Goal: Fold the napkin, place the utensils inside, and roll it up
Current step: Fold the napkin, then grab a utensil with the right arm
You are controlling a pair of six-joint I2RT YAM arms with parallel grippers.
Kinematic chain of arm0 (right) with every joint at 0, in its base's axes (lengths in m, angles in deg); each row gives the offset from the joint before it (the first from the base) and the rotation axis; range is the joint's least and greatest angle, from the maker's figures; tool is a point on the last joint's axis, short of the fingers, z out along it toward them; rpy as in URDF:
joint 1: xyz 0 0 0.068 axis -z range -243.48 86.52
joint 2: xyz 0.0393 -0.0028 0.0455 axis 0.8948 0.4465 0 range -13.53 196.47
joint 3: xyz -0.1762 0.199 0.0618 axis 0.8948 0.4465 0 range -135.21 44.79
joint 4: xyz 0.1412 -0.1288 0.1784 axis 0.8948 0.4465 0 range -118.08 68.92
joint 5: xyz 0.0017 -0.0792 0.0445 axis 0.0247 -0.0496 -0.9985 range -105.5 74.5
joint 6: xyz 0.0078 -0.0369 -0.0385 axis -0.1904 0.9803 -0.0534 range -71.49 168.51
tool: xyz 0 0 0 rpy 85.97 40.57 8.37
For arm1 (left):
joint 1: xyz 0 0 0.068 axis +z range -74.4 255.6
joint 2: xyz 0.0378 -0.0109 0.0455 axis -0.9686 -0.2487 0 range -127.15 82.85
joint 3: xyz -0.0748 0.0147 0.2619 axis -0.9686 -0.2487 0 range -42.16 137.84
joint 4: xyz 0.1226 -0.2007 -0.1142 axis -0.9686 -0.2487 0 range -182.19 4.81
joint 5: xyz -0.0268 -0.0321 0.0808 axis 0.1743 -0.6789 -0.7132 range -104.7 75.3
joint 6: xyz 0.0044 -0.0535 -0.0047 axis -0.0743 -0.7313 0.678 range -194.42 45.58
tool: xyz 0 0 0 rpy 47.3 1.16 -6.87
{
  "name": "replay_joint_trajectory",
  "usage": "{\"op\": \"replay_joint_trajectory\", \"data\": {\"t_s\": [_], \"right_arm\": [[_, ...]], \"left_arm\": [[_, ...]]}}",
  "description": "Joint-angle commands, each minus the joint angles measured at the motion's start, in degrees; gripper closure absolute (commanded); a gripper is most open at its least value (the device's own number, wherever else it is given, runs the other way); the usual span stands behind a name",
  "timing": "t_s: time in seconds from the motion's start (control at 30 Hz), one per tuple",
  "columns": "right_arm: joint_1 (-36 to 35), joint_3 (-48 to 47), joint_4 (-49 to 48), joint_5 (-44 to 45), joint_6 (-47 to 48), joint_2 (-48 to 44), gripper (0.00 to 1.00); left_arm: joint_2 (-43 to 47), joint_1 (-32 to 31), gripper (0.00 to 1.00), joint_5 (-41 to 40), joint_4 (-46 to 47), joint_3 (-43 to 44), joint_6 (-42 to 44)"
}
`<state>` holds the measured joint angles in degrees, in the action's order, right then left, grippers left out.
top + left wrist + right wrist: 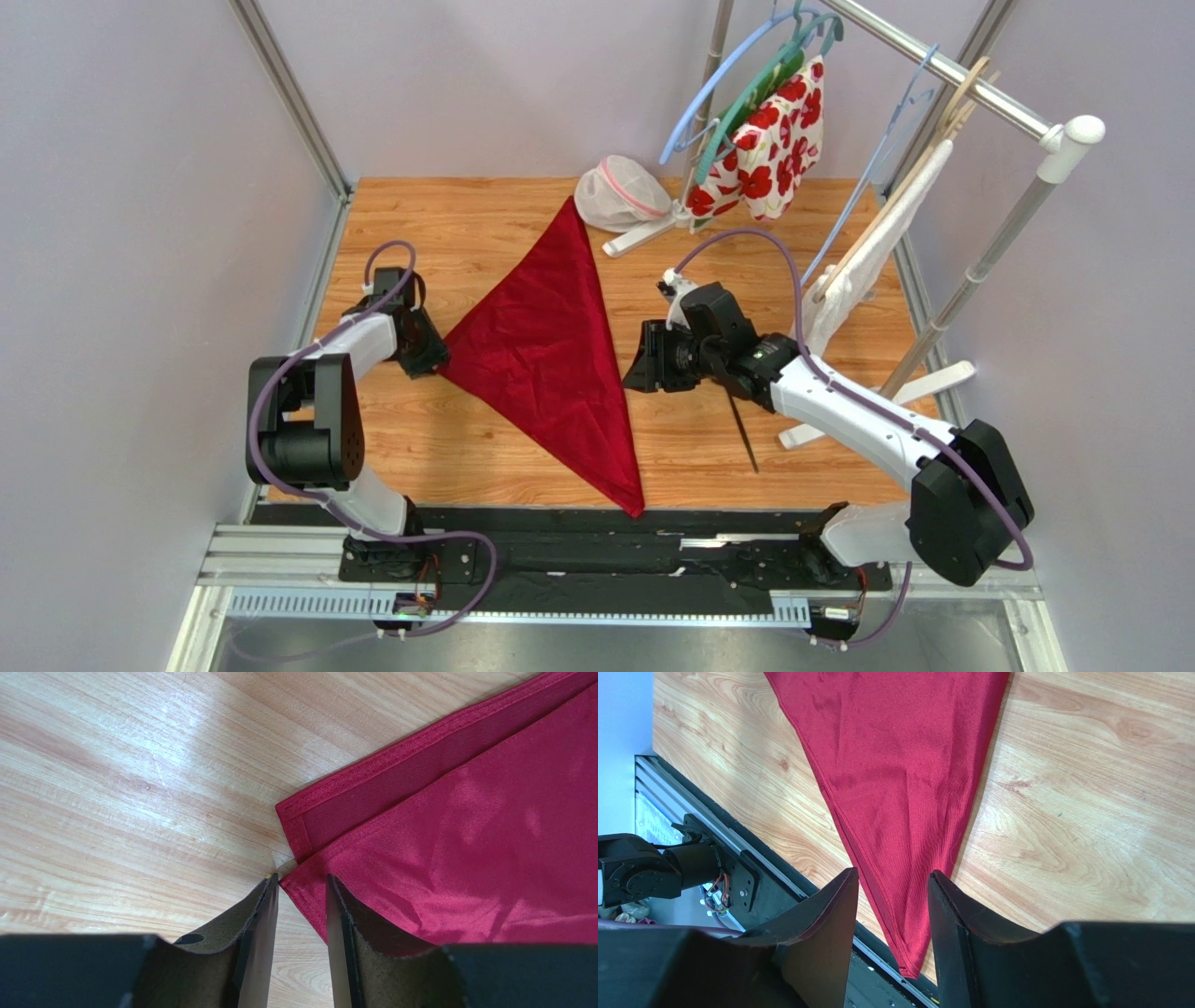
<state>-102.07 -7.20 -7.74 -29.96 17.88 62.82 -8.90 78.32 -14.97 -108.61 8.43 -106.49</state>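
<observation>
A: How far along does the job look?

B: The first fold seems done. The napkin (547, 336) lies on the counter (463, 224) as a flat two-layer triangle between the arms. Nothing is laid inside it and nothing is rolled, so two of the three steps are left.

A: Starting at the left, what is that arm doing?

B: The left end effector (302, 882) sits low at the triangle's left corner. Its fingers stand apart with bare wood showing between them, gripping nothing. The corner lies right at its tips. There the lower layer's hemmed corner pokes out just past the upper one, so the fold looks slightly off.

A: And the right?

B: The right end effector (643, 373) is at the napkin's long right edge, hovering well above the counter. Its fingers are parted too, and empty. Through the gap, its wrist view shows the triangle's near tip.

A: The utensils?

B: Only one shows, a black spoon (744, 434). It lies behind the right end effector, partly under that arm and off the cloth, so it probably has to be fetched next.

A: The count?

B: One napkin, one spoon, two end effectors. Beyond the right end effector, one floral cloth (769, 140) and one white towel (873, 259) hang on a rack (982, 84).
</observation>
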Motion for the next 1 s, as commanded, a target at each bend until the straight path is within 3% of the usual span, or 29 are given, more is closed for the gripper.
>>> {"op": "replay_joint_trajectory", "data": {"t_s": [0.0, 0.27, 0.4, 0.6, 0.97], "right_arm": [[0.0, 0.13, -0.92, 0.84, -0.39, -2.35, 0.55], [-0.08, 0.66, -0.12, 1.71, -0.13, -4.99, 0.55], [-0.08, 0.75, 0.23, 1.98, 0.31, -5.52, 0.54], [-0.08, 0.75, 0.49, 2.33, 0.75, -5.61, 0.54], [-0.08, 0.57, 0.67, 2.15, 0.93, -4.82, 0.54]], "left_arm": [[-0.98, 0.18, 0.63, -1.47, -3.2, 1.88, -0.01], [-2.38, 0.09, 0.73, -5.09, -4.79, 2.06, 0.96], [-2.47, 0.18, 0.9, -5.0, -4.71, 2.06, 1.14], [-2.21, 0.0, 1.0, -4.74, -4.79, 2.32, 1.58], [-1.94, 0.18, 1.0, -3.59, -4.35, 6.27, 3.42]]}}
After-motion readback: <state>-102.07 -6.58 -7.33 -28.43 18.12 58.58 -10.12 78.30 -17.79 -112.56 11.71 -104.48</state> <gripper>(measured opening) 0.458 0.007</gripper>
